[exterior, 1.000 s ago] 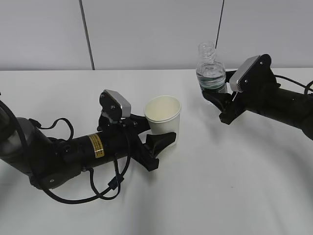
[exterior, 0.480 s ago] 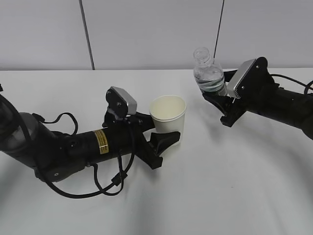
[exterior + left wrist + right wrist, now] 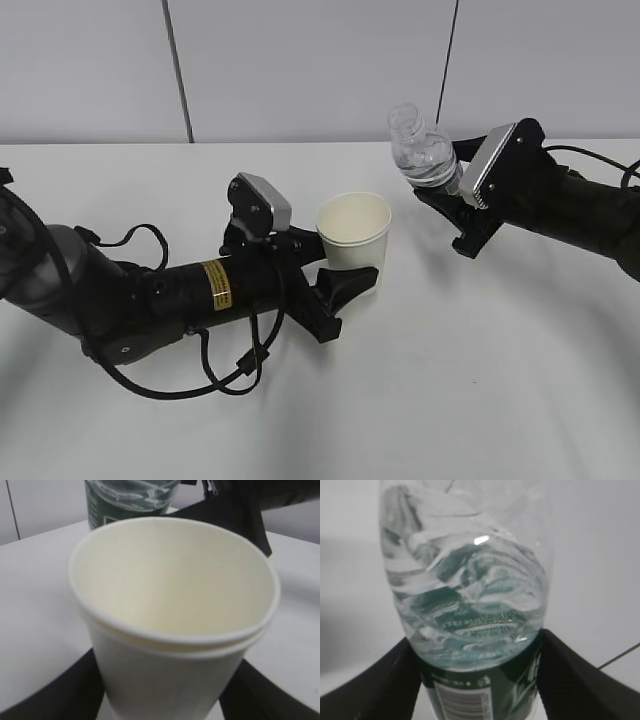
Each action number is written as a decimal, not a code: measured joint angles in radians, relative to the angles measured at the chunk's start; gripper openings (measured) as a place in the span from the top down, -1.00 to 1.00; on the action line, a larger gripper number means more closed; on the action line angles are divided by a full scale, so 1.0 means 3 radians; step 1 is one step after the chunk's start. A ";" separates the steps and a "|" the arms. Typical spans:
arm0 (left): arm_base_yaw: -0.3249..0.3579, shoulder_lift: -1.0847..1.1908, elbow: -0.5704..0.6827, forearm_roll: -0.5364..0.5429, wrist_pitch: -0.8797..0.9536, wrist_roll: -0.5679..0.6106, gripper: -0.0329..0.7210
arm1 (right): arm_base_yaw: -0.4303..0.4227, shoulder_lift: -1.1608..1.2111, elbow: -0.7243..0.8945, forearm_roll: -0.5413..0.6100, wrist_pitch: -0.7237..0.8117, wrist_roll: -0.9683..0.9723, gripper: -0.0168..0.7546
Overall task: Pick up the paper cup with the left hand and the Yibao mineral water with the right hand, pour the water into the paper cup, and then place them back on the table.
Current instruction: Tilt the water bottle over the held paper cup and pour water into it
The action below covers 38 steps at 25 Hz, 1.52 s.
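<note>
Cup (image 3: 354, 237) and bottle (image 3: 422, 155) are shown held above the white table (image 3: 480, 400) by two black arms. The paper cup is clasped upright between the fingers of the left gripper (image 3: 335, 270), which is seen closed on its lower wall; in the left wrist view the cup (image 3: 175, 625) fills the frame, its cream inside bare, with a dark finger (image 3: 65, 700) at each lower side. The water bottle, uncapped, is gripped at its green label by the right gripper (image 3: 448, 205) and is tilted with its mouth toward the left, up and to the right of the cup and apart from it. In the right wrist view the bottle (image 3: 470, 605) is seen clamped between two black fingers (image 3: 580, 680), with water lying in its ribbed body.
</note>
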 joint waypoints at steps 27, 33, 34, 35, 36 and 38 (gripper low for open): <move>-0.0002 0.0000 -0.0061 0.0061 0.0006 -0.0083 -0.18 | 0.0000 -0.0073 0.0000 0.0051 -0.0020 -0.0964 -0.31; -0.0002 0.0000 -0.0061 0.0090 0.0006 -0.0120 -0.18 | 0.0000 -0.0073 0.0000 0.0139 -0.0020 -0.1191 -0.31; -0.0002 0.0000 -0.0061 0.0096 0.0006 -0.0124 -0.18 | 0.0000 -0.0073 0.0000 0.0153 -0.0020 -0.1251 -0.31; -0.0002 0.0000 -0.0061 0.0104 0.0006 -0.0127 -0.18 | 0.0000 -0.0073 0.0000 0.0162 -0.0020 -0.1297 -0.31; -0.0002 0.0000 -0.0061 0.0110 0.0006 -0.0127 -0.18 | 0.0000 -0.0073 0.0000 0.0170 -0.0020 -0.1346 -0.31; -0.0002 0.0000 -0.0061 0.0118 0.0009 -0.0127 -0.18 | 0.0000 -0.0073 0.0000 0.0172 -0.0020 -0.1410 -0.31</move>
